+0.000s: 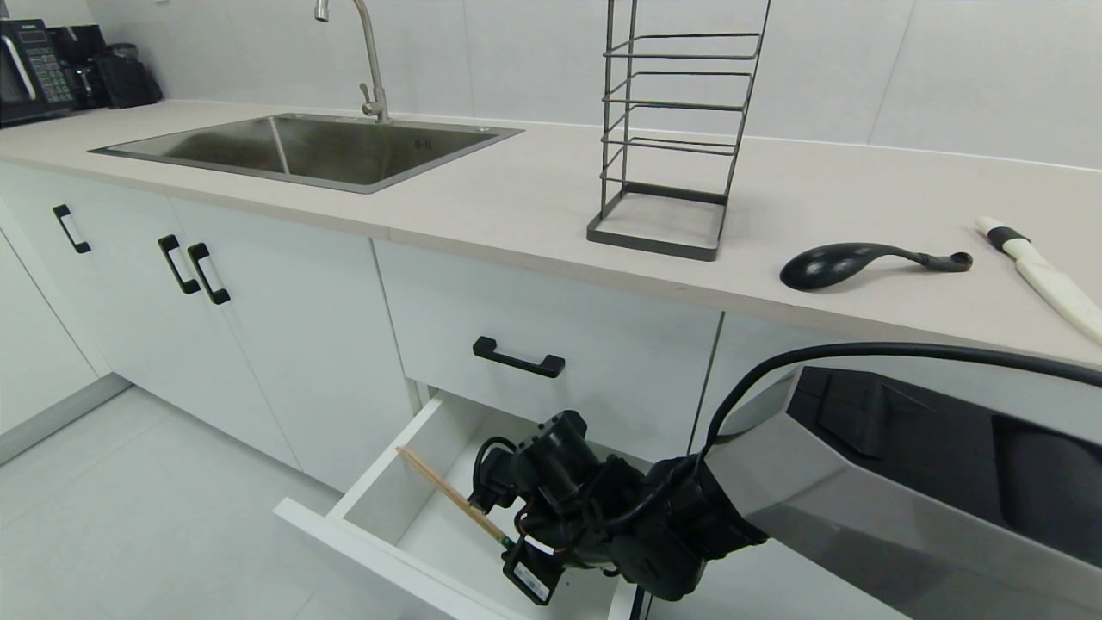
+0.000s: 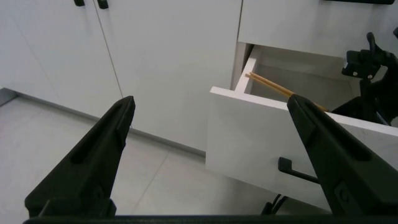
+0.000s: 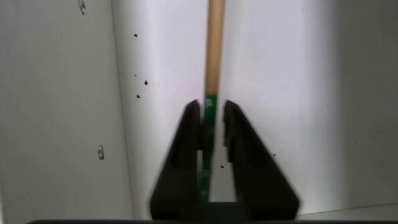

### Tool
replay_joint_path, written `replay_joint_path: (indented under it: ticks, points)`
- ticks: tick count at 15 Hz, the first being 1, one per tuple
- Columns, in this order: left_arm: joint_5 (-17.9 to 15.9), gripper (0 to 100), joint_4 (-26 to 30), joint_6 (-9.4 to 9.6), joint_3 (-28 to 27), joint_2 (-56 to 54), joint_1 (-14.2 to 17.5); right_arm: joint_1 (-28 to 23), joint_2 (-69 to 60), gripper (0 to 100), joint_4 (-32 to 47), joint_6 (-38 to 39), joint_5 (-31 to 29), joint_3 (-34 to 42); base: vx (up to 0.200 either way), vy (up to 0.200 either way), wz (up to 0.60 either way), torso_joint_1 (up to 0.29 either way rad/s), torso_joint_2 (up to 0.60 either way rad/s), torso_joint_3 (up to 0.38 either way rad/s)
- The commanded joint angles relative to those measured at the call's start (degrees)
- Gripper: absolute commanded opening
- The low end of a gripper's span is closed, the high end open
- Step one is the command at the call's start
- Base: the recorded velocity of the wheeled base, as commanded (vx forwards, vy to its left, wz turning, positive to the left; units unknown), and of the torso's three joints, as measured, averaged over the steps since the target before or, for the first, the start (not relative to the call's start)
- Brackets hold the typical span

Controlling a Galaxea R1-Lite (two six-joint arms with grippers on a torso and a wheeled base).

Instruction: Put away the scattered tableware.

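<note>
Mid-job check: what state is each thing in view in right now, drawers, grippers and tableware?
lower drawer: pulled open.
upper drawer: shut.
cabinet doors: shut.
chopsticks: slanted inside the open drawer.
right gripper: opening around the chopsticks.
left gripper: open, empty.
ladle: lying on the counter.
knife: lying on the counter.
rack: upright, empty.

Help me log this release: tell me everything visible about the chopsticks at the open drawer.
The chopsticks are slim, straight, light-brown sticks that look wooden, with a green band at one end. The right gripper is opening around that end. They slant up inside the open drawer, with the far tips near its side wall; whether they touch it cannot be told. Whether this is one stick or a tight pair is unclear.
</note>
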Motion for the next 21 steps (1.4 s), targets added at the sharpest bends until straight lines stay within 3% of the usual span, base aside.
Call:
replay_joint_path:
  ticks: [1,21]
  points:
    - [-0.02,100,0.0,0.02,0.0,0.07,0.01,0.08,-0.36,100,0.12,-0.05,-0.03,0.08,0.0,0.0,0.0,0.0,0.0,0.0]
    - [-0.02,100,0.0,0.02,0.0,0.07,0.01,2.81,-25.94,100,-2.08,-0.4,-0.21,13.8,0.0,0.0,0.0,0.0,0.0,0.0]
